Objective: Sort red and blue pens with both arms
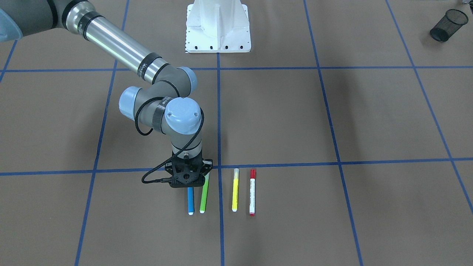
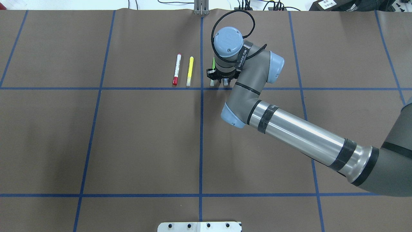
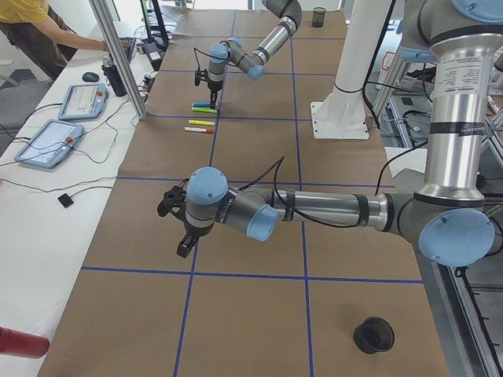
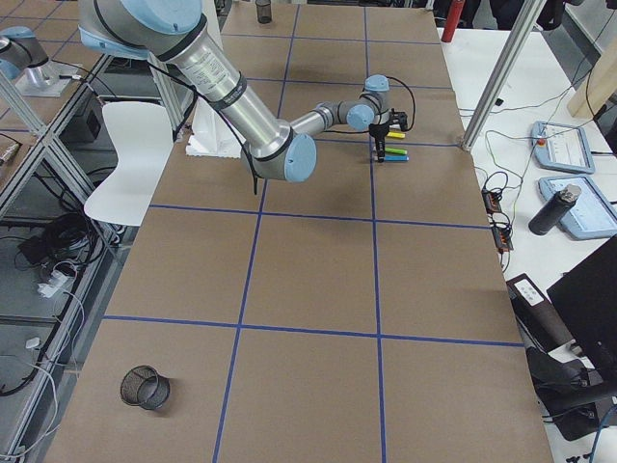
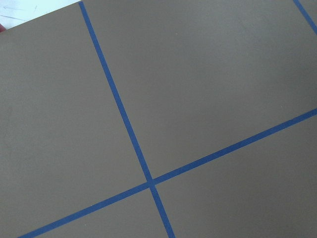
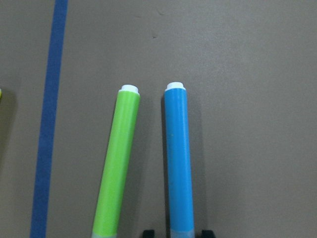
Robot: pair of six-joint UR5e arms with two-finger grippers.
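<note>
You're at the grasp on the blue pen (image 6: 178, 163), lying just beside the green marker (image 6: 118, 163): your right gripper (image 2: 219, 82) straddles it, jaws apart, so close without nudging green; the left gripper (image 3: 185, 245), well away, can't be judged

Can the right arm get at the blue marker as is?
Probably yes. The right hand is over the slim blue-bodied marker, its open fingertips either side of the barrel. The slim green marker lies close alongside but apart, outside the fingers.
</note>
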